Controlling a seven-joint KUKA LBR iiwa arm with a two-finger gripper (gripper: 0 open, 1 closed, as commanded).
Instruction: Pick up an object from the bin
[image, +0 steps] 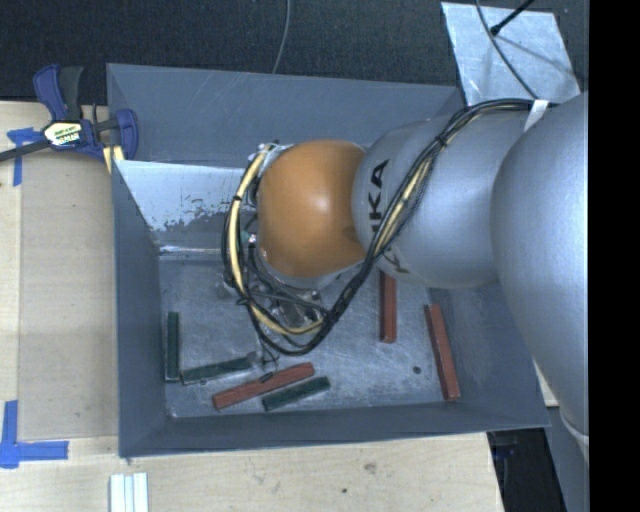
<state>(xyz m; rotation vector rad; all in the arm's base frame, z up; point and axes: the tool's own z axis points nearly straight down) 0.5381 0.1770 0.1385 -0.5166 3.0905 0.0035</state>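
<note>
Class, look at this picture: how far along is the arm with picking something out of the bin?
Done: the arm is down in the bin, its orange cover over the middle. In hand: a grasp cannot be judged; cables hide what is under the cover. The nearest red stick and green stick lie flat on the floor. Left: grip one and lift it out.

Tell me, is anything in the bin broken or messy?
Nothing looks broken or spilled. Red-brown sticks and dark green sticks lie scattered at different angles on the floor of the bin. Its back wall is scratched.
</note>
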